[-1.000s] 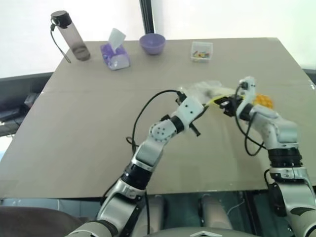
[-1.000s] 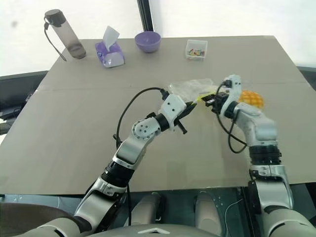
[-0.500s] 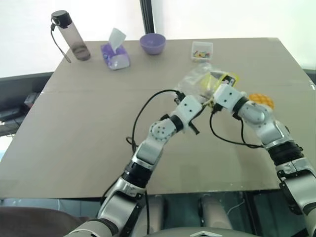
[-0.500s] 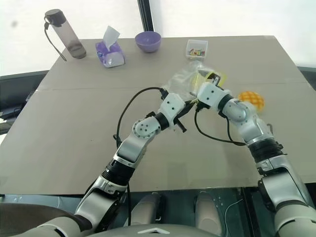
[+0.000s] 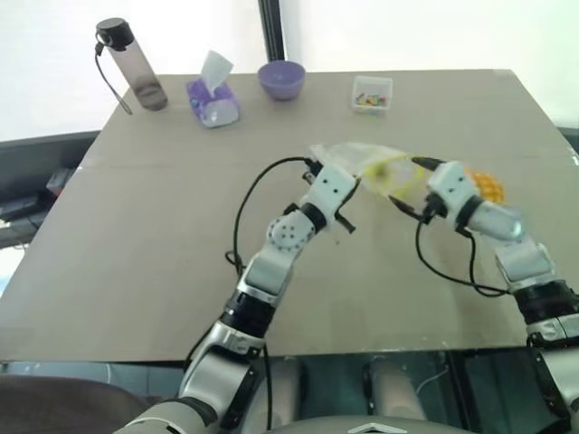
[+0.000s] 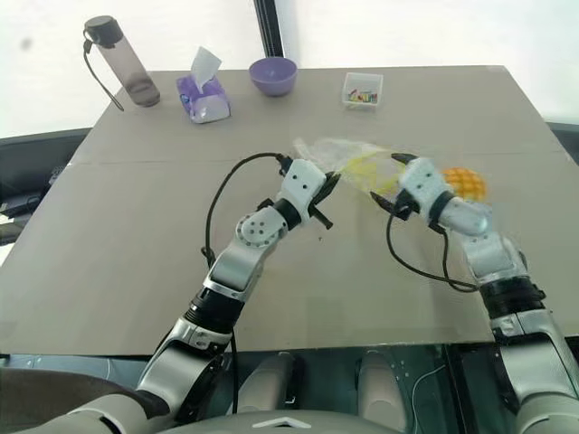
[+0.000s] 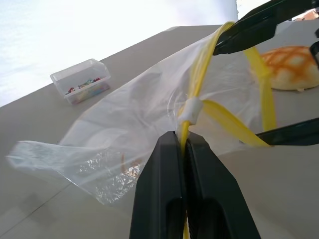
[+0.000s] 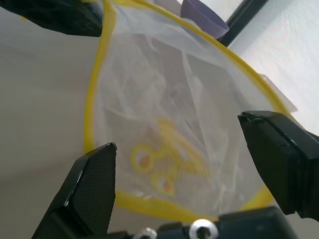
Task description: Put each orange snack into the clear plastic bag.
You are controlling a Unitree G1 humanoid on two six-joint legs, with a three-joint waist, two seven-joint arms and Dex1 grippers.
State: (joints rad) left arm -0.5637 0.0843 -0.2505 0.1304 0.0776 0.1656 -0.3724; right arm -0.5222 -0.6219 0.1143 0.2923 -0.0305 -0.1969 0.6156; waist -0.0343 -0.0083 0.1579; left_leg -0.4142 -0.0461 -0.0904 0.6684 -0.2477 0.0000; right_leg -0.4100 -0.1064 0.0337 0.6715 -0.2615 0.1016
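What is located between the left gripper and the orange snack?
In the left wrist view, the clear plastic bag, pinched by the left gripper, and the right gripper's open fingers lie before the orange snack.

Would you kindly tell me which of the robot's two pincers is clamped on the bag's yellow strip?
The left pincer, shut on the clear plastic bag; the right pincer gapes open.

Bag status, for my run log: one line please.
left gripper: shut on clear plastic bag | right gripper: open | orange snack: on table
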